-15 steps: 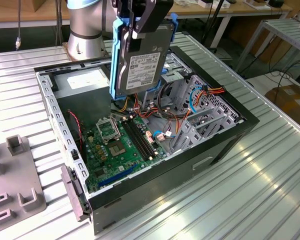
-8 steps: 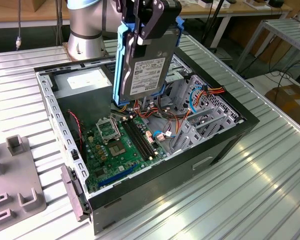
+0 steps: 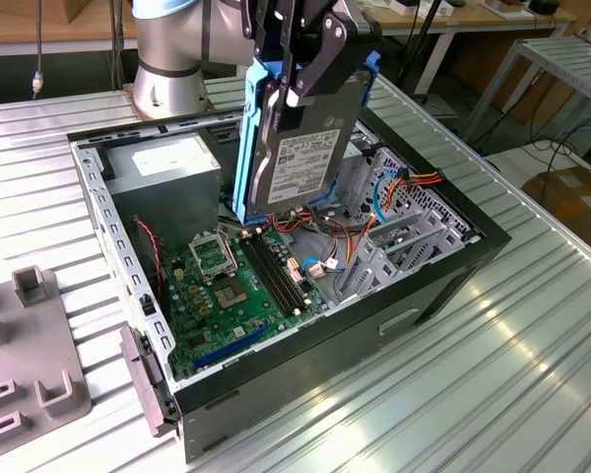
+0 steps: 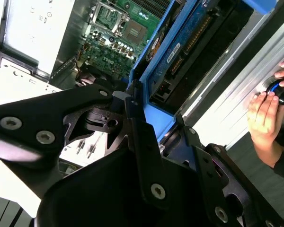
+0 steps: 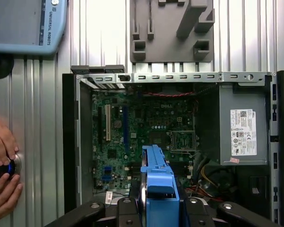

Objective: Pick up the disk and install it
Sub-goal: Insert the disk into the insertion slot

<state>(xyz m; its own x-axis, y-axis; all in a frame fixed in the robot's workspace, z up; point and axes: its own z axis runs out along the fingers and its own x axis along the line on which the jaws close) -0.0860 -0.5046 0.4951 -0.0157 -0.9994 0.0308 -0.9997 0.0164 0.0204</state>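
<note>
While gripper (image 3: 288, 87) is clamping disk (image 3: 300, 168) tight between fingers, we are seeing disk hanging upright above open computer case (image 3: 394, 325), blue rails (image 3: 241, 148) along edges, over motherboard (image 3: 236, 286) inside case. Person's hand (image 5: 2, 142) is resting beside case.

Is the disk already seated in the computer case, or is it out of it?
Out: the tool holds the disk on edge, raised above the motherboard of the open case.

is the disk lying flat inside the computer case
No, the end effector grips the disk upright, on edge, over the motherboard in the open computer case.
</note>
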